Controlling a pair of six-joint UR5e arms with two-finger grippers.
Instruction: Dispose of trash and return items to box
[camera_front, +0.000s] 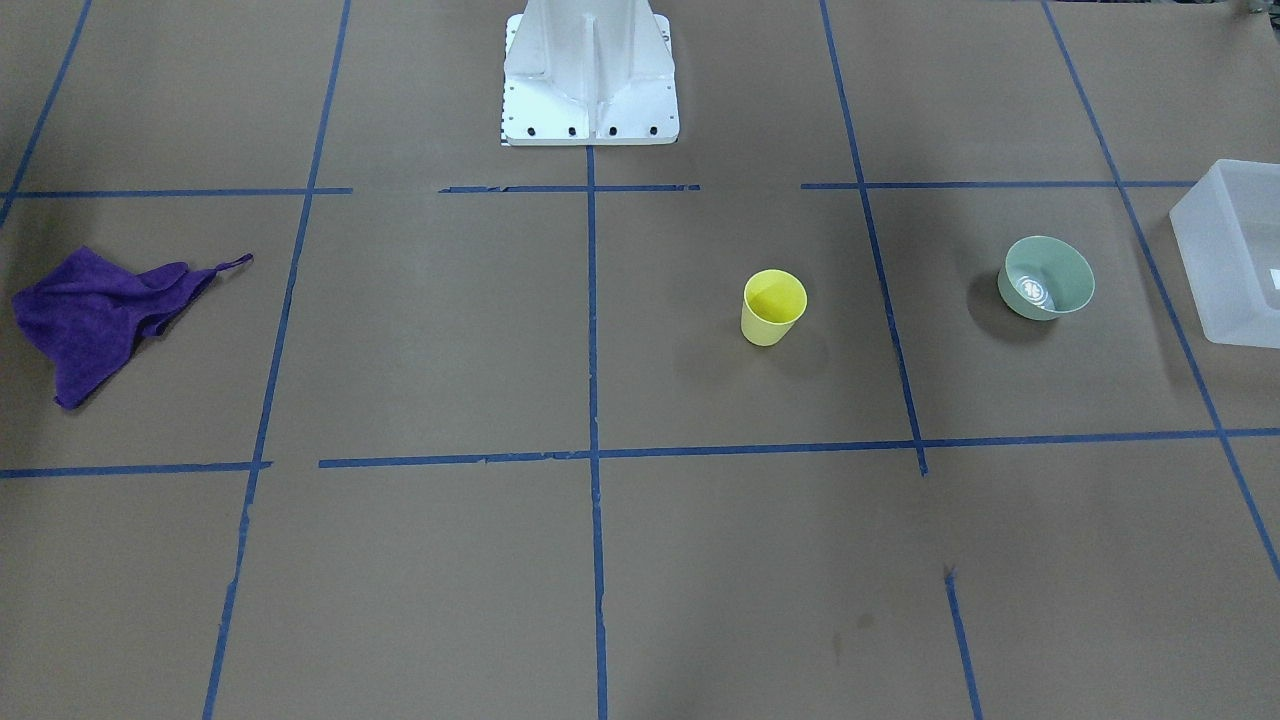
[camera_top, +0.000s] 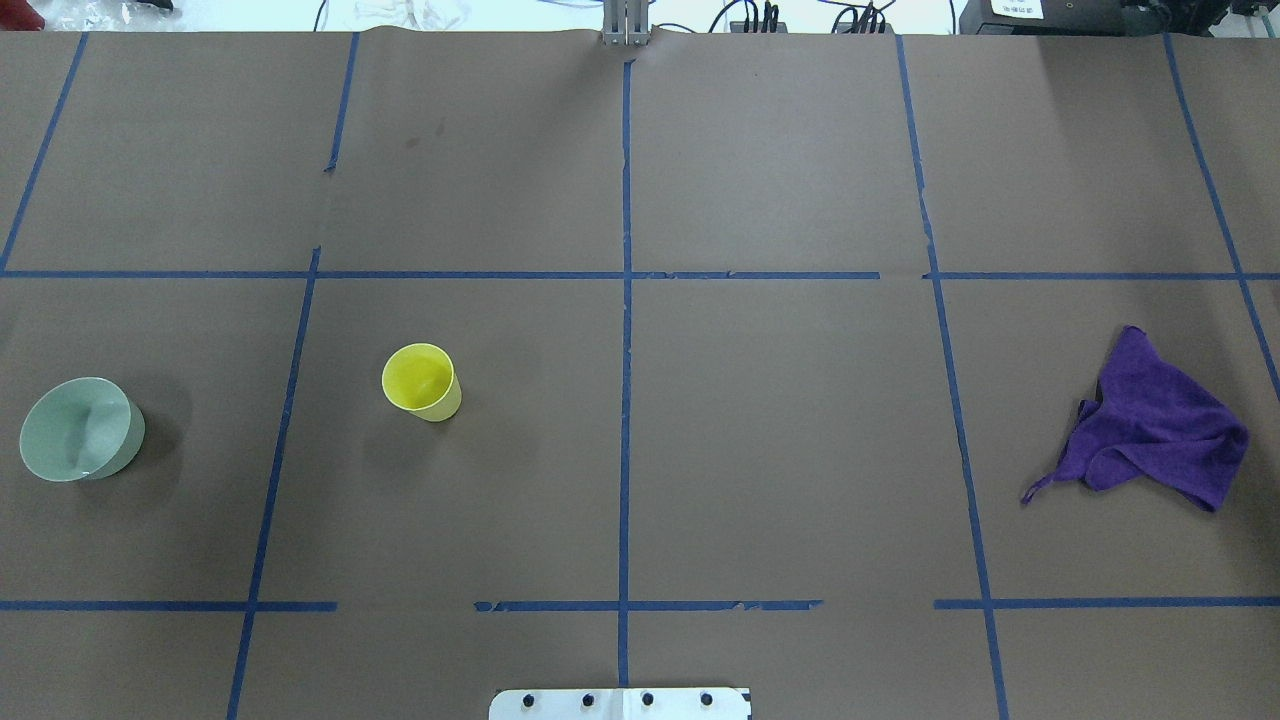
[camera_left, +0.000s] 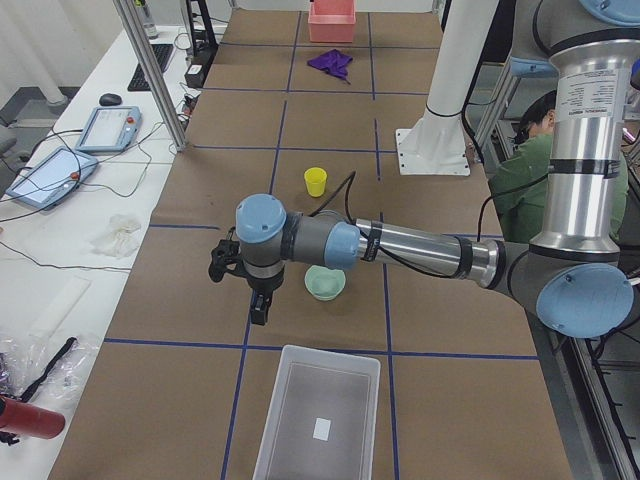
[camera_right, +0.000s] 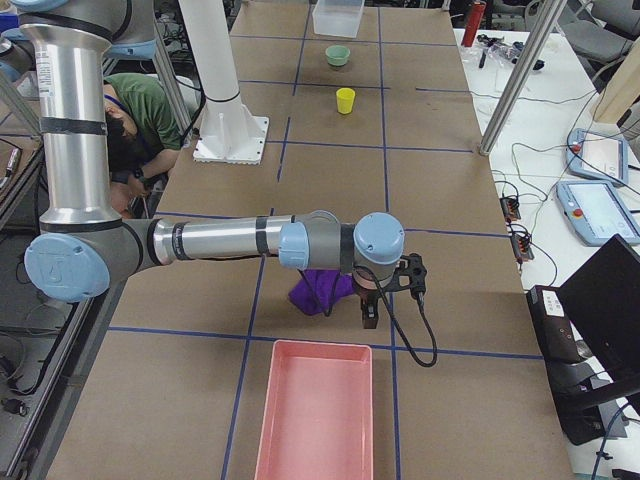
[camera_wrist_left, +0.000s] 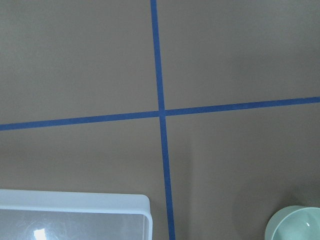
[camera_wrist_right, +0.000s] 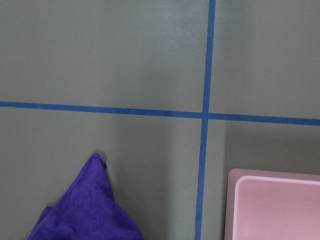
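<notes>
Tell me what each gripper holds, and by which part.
Nothing seems held: the yellow cup, green bowl and purple cloth all lie free on the table; the left gripper and right gripper hang above it.

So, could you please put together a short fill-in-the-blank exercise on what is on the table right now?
1. The upright cup is ____ in colour.
2. The pale green bowl sits ____ the cup and the translucent box.
3. The purple cloth lies near a tray that is ____ in colour.

Missing words: yellow; between; pink.
</notes>
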